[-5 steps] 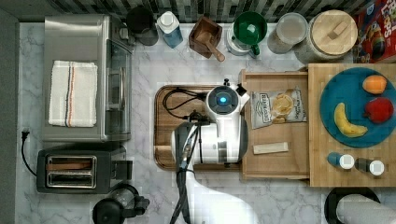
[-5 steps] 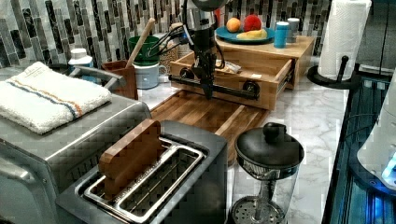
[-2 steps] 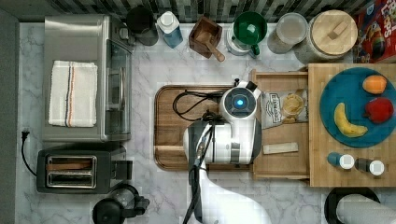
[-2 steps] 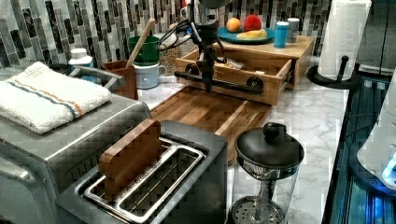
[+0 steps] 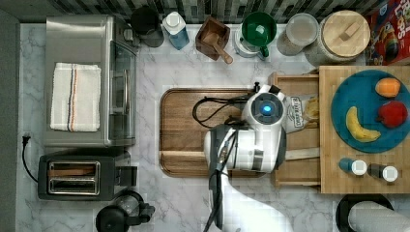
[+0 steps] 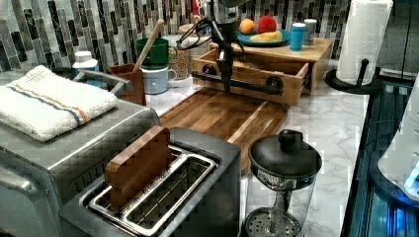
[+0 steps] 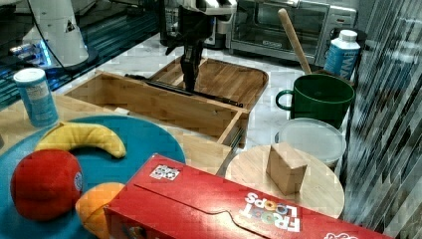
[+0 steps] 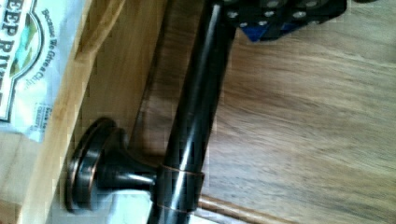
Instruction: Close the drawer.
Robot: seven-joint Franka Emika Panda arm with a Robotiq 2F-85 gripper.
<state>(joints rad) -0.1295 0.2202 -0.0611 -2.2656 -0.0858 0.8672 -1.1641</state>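
Note:
The drawer [image 5: 302,166] is a light wooden box, part way out from under the bamboo slab [image 5: 330,180]. A chip bag [image 5: 295,115] and a pale stick [image 5: 303,153] lie inside it. Its dark bar handle [image 8: 191,121] runs along the front face [image 6: 291,92]. My gripper [image 6: 228,81] points straight down and is shut, its fingertips [image 8: 280,16] resting against the handle's outer side, over the dark board [image 5: 183,130]. In the right view the gripper [image 7: 189,79] stands just in front of the drawer's front wall [image 7: 164,107].
The slab carries a blue plate of fruit [image 5: 372,108] and two shakers [image 5: 358,167]. A green mug [image 5: 258,29], jars and a cereal box [image 7: 209,204] line the back. A toaster oven [image 5: 87,77], toaster [image 5: 77,176] and French press [image 6: 284,168] stand around the board.
The drawer has slid toward the top view's right, further under the slab. My arm and gripper moved the same way with it, staying against the handle.

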